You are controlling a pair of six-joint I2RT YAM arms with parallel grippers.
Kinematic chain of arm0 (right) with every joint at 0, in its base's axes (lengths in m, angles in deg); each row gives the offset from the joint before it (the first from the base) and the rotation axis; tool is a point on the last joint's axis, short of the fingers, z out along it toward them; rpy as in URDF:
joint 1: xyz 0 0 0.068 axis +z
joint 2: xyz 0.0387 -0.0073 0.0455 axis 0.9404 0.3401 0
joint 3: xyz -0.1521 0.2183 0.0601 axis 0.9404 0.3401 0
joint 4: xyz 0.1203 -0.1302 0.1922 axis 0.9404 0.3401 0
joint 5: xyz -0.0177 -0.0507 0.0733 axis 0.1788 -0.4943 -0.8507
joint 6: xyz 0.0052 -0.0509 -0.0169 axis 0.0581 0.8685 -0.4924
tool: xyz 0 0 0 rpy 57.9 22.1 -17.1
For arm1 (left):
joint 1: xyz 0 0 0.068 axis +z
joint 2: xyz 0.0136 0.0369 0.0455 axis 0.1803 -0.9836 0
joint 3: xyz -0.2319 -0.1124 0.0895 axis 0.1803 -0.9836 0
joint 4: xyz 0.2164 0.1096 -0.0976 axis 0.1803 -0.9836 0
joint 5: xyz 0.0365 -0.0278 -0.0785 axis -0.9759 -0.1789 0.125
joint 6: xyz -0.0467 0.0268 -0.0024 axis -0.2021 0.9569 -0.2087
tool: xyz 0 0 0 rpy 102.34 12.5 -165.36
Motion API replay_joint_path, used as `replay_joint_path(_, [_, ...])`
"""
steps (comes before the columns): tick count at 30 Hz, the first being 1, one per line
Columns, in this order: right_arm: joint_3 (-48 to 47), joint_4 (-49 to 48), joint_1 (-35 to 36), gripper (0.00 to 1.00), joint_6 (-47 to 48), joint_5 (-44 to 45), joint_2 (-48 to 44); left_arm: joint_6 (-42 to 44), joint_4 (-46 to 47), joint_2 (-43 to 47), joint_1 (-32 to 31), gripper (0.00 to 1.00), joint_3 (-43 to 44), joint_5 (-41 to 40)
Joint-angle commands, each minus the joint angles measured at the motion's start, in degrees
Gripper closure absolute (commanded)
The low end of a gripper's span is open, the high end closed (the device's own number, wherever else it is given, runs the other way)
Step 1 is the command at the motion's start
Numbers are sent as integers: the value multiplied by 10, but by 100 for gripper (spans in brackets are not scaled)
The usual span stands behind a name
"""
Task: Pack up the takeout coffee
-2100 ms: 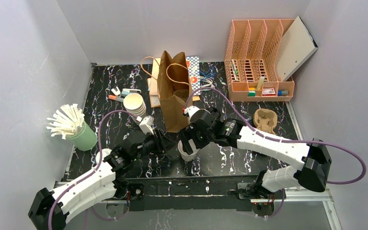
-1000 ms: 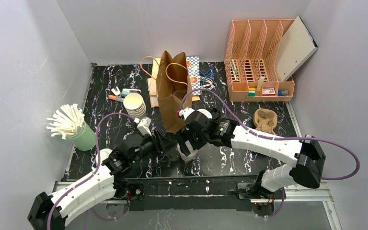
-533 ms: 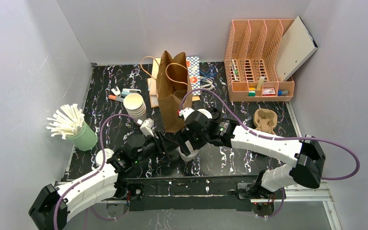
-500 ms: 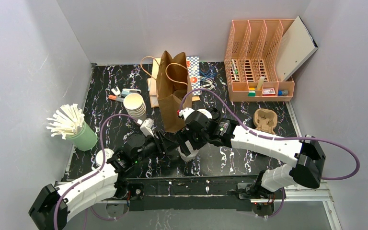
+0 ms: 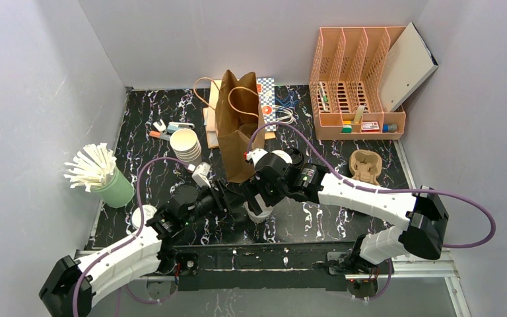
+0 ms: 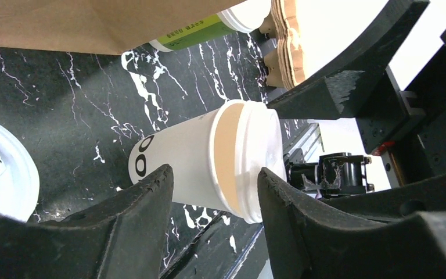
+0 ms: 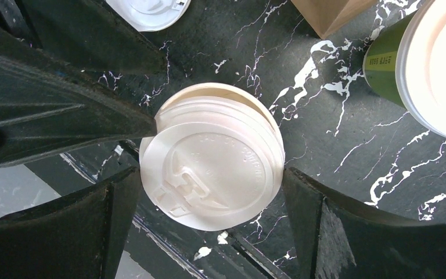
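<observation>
A cream cup [image 7: 212, 168] stands upright on the black marbled table [image 5: 317, 221], at the front between the two arms. The right end effector [image 7: 209, 195] hangs over it, fingers spread wide either side of the lid, gripping it. The left end effector [image 6: 215, 174] is half open beside the cup; contact is unclear. A green cup [image 7: 383, 58] waits near the paper bag [image 5: 239, 132]. This looks like the lid being fitted: next, seat it on the rim, then press it down.

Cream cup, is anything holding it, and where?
Cannot tell. Left gripper flanks the upper wall of the cream cup; right gripper holds its lid; left contact unclear.
</observation>
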Motion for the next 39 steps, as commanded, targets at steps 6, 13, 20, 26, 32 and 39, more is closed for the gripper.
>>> replay_joint_path(6, [-15,-18,4,7,-5,14,3,21,-52,34,-3,45,34,-2])
replay_joint_path(13, [-24,-14,4,8,-12,27,6,23,-42,13,-3,43,29,6])
replay_joint_path(20, [-34,-13,4,4,-14,14,10,19,-30,28,-3,43,26,8])
replay_joint_path(26, [-45,-9,6,4,-12,22,17,24,-46,38,-3,42,30,4])
replay_joint_path(32, [-52,-8,6,2,-12,32,28,24,-50,44,-3,42,29,3])
replay_joint_path(39, [-41,-26,8,2,-13,34,32,30,-61,47,-3,42,30,-1])
